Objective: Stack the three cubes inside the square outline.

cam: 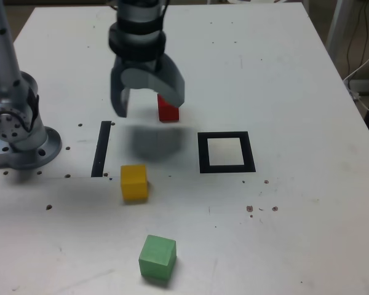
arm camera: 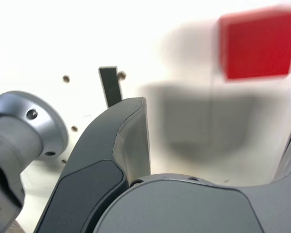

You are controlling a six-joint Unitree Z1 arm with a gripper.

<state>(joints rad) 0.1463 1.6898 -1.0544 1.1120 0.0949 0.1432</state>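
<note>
Green matte cube [cam: 157,257] at the exterior view's lower centre; above it, spread grey fingers [cam: 150,98], empty, hang near the small red cube [cam: 168,109] (upper centre, just beyond them, partly hidden).

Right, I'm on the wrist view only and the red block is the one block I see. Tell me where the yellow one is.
Observer: The yellow block sits just to the right of the lower end of the black strip, in the exterior view.

Operator: Now give me the green one.

Observer: The green block is below the yellow one in the exterior view, the lowest of the three blocks.

Operator: Check the square outline for blocks.

Observer: None inside; the square outline shows only its white centre.
</note>
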